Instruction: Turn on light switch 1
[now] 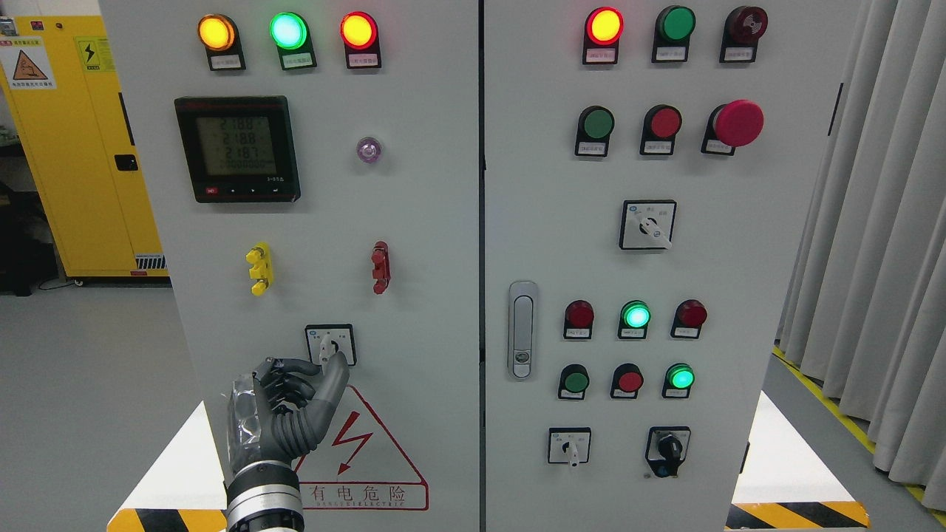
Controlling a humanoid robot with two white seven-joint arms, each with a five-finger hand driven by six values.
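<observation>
Grey steel cabinet doors fill my view; my left hand, fingers curled, thumb up at one o'clock, touches the small white rotary switch (presumably switch 1) to turn it.

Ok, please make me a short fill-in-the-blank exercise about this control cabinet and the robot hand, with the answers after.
1. The left hand reaches up to the rotary switch on the ___ cabinet door.
2. Below that switch is a red warning triangle with a ___ symbol.
3. The big mushroom button is coloured ___.
4. Left of the cabinet stands a ___ locker.

Answers: left; lightning bolt; red; yellow
</observation>
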